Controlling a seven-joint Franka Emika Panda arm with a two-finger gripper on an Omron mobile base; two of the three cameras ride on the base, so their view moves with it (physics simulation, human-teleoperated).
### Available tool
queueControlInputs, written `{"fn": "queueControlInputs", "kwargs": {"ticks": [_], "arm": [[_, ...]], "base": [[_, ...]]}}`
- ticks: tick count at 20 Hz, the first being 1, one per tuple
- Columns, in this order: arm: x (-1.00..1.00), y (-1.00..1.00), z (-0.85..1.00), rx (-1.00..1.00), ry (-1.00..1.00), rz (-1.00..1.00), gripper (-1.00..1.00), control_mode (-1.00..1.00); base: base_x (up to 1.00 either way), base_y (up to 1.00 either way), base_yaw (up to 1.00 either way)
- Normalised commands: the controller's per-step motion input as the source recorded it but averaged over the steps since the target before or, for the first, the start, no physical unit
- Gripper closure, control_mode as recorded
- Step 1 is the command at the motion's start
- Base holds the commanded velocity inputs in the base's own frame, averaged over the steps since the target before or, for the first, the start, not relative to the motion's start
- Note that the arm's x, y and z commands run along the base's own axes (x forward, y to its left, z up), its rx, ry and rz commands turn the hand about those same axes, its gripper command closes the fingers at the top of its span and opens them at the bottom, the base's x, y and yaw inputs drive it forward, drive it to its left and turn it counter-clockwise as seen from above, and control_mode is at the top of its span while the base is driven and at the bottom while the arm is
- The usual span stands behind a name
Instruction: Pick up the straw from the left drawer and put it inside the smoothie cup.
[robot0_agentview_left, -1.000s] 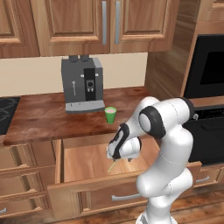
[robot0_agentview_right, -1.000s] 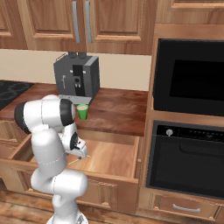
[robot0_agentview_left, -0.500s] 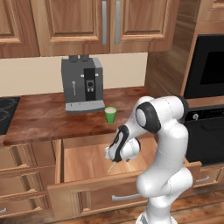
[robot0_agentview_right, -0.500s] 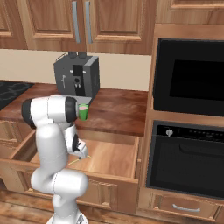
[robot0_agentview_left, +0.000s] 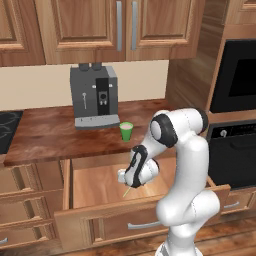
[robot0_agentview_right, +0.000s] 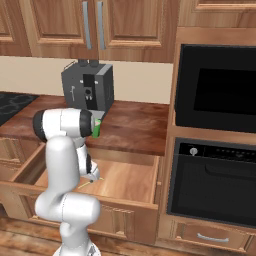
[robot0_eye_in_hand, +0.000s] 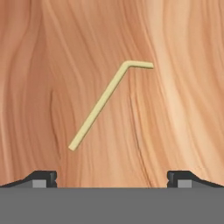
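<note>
The claw (robot0_eye_in_hand: 112, 177) is hanging with its jaws spread wide over the floor of the pulled-out left drawer (robot0_agentview_left: 100, 220), gripping nothing. The straw (robot0_eye_in_hand: 103, 102) is lying flat on the drawer's wood just beyond the fingertips (robot0_eye_in_hand: 43, 178), while the smoothie cup (robot0_agentview_left: 126, 131) is standing on the tabletop (robot0_agentview_left: 45, 135) beside the coffee machine (robot0_agentview_left: 95, 96).

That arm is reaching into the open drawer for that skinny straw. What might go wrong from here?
The straw is very thin and lies flat on the drawer floor, so the open gripper may close on nothing or flick it aside. It also lies slanted between the fingertips, so a grip could twist it. Later, the small smoothie cup might tip.
</note>
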Motion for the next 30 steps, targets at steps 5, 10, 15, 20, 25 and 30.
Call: {"fn": "queueControlInputs", "kwargs": {"ticks": [5, 10, 15, 20, 25, 30], "arm": [[0.22, 0.05, -0.11, 0.00, 0.00, -0.01, -1.00, -1.00], [0.21, 0.02, -0.16, 0.00, 0.00, -0.02, -1.00, -1.00], [0.15, 0.00, -0.24, 0.00, 0.00, -0.03, -1.00, -1.00], [0.18, 0.00, -0.28, 0.00, 0.00, -0.03, -1.00, -1.00], [0.22, 0.00, -0.26, 0.00, 0.00, -0.02, -1.00, -1.00], [0.24, 0.00, -0.23, 0.00, 0.00, -0.01, -1.00, -1.00]], "base": [[0.00, 0.00, 0.00], [0.00, 0.00, 0.00], [0.00, 0.00, 0.00], [0.00, 0.00, 0.00], [0.00, 0.00, 0.00], [0.00, 0.00, 0.00]]}}
